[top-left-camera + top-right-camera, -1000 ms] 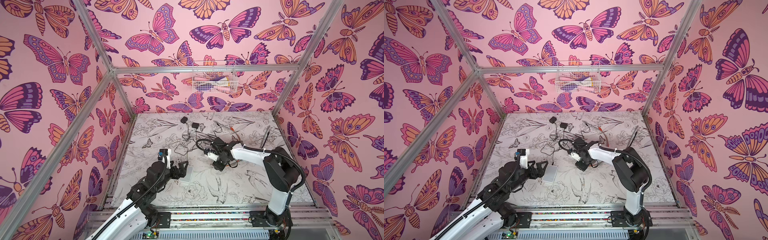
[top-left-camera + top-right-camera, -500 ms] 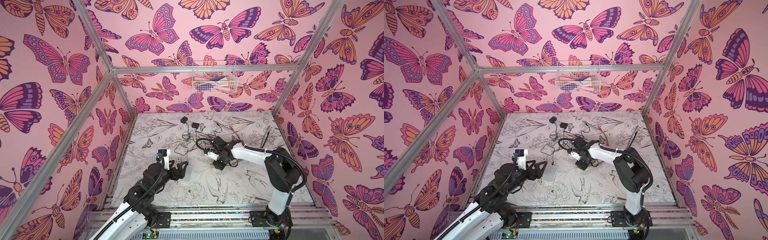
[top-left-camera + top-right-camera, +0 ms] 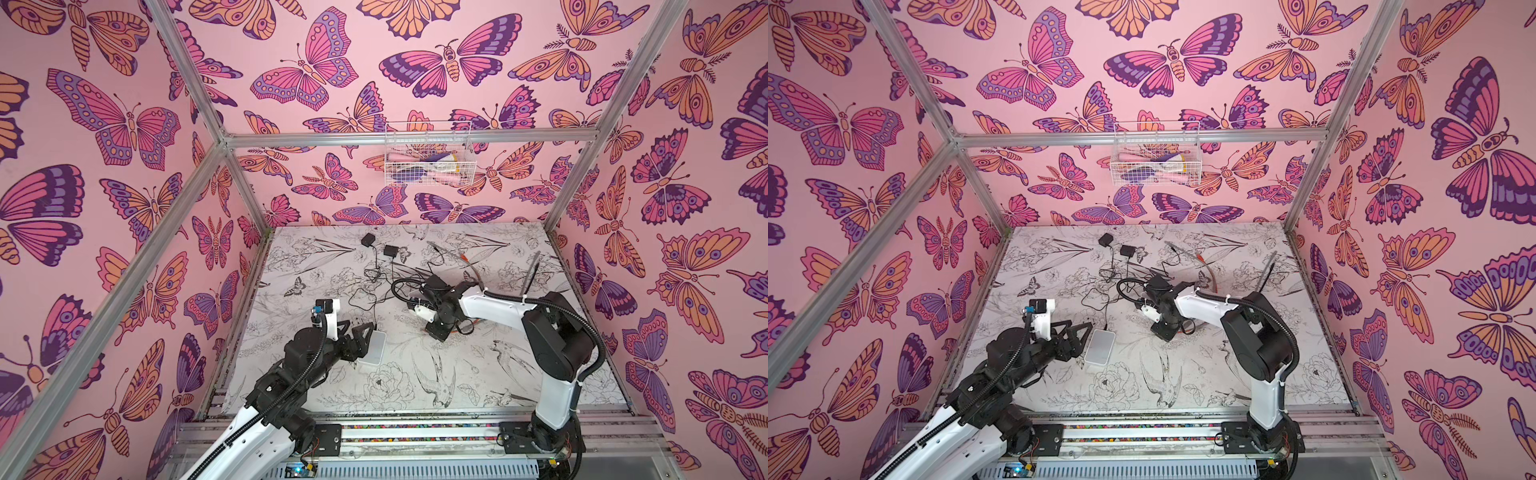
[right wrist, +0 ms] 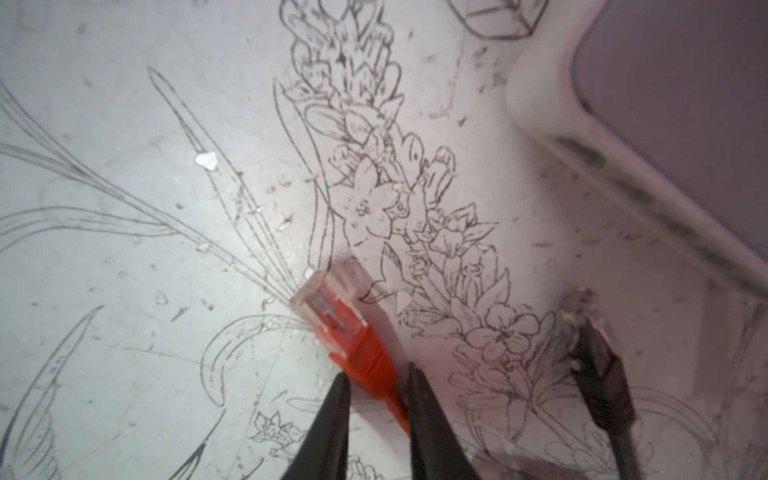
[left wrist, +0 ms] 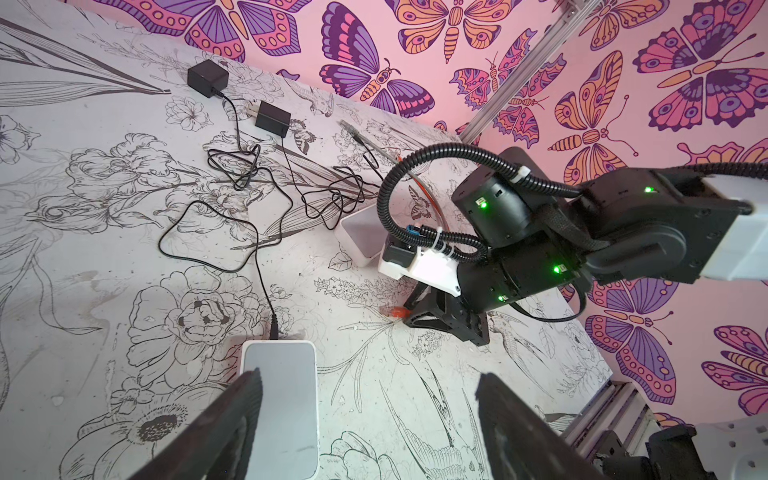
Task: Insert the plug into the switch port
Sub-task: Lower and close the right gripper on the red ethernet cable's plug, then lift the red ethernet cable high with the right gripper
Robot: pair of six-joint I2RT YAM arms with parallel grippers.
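The plug is a clear network connector with an orange boot, lying on the flower-print table. My right gripper is closing around its boot, just behind the connector; in both top views it points down at the table's middle. A white switch with a grey top and a black cord in its far end lies by my left gripper. That gripper is open, with one finger over the switch's edge and the other well off to the side. In both top views it sits beside the switch.
A second white box with a row of dark ports along its side lies close to the plug, under the right arm. A dark network plug lies beside it. Two black adapters and tangled black cords lie farther back.
My right gripper's fingers are closing around the plug's orange boot. The left gripper's jaws have narrowed a little. Both arms stay nearly where they were.
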